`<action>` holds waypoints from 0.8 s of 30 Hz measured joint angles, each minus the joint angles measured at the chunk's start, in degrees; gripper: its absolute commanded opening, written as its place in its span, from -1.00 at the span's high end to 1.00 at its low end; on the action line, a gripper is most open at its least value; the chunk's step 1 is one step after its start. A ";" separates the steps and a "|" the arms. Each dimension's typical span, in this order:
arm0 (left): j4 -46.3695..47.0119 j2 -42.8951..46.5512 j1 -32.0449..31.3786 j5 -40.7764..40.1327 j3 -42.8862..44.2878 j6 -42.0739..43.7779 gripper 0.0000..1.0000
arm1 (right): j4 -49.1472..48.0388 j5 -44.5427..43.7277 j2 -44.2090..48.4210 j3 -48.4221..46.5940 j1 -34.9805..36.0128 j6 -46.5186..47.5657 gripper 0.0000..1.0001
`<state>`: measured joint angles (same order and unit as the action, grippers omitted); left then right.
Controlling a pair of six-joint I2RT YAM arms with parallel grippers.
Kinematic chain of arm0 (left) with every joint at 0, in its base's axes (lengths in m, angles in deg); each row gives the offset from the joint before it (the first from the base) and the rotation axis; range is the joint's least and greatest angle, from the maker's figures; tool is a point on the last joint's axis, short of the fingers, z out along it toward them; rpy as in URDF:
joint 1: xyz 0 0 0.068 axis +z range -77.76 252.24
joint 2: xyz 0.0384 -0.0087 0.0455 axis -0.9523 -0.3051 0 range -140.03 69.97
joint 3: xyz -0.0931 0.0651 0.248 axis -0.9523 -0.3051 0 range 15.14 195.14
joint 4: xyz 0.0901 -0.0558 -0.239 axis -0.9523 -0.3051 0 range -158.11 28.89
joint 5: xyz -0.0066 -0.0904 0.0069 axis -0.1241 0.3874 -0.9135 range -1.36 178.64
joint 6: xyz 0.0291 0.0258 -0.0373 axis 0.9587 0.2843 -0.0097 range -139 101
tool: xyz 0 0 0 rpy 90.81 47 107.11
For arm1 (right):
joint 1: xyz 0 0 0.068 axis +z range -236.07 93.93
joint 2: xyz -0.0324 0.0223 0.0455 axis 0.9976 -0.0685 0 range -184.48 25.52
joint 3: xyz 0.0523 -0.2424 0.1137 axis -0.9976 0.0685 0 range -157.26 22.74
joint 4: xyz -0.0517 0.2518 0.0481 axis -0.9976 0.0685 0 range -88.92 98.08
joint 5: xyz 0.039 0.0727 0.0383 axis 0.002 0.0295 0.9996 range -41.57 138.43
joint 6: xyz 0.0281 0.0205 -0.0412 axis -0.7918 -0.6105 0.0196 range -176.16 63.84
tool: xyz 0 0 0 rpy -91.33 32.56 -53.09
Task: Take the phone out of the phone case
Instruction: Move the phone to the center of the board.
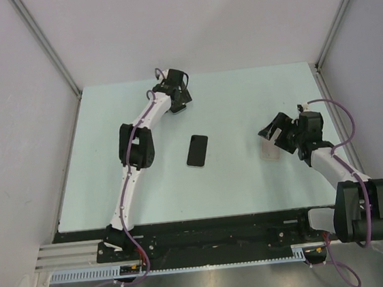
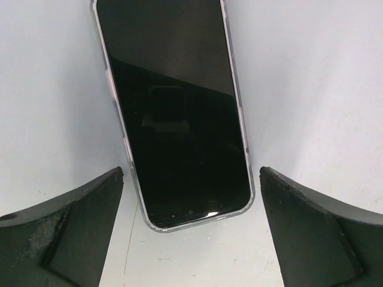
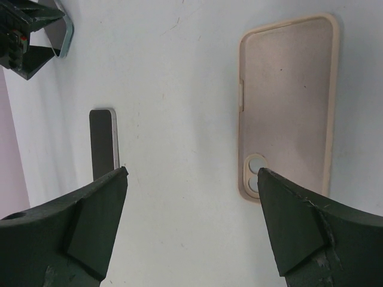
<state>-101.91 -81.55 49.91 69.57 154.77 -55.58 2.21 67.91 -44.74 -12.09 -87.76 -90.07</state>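
On the pale bench [image 1: 242, 104], at its middle, phone [image 1: 197, 150] screen-up, long axis far-to-near, nearer the front edge than the wide-open left tool [image 2: 191, 172], well apart from empty phone case [image 3: 287, 101] beneath wide-open right tool [image 3: 192, 173] toward right edge.

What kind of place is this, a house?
Probably a robot lab: two robot arms bolted to a pale table, plain walls boxing it in, and two phones and an empty case lying on it.
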 measured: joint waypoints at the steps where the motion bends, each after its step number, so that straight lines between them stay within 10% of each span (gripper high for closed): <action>1: -0.02 0.00 0.00 -0.02 0.00 -0.07 -1.00 | -0.24 0.28 -0.15 0.00 -0.11 0.00 -0.88; 16: -1.88 0.15 0.22 -1.75 -0.33 1.95 -0.78 | -3.19 3.65 -1.64 0.00 -0.81 -1.03 -0.87; 24: -0.24 0.72 0.22 -1.73 -1.66 4.04 -1.00 | -3.67 4.61 -1.86 0.00 -0.81 -1.46 -0.87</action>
<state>-102.15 -80.83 50.13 67.84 153.11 -51.53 -1.46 72.52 -46.59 -12.09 -88.57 -91.54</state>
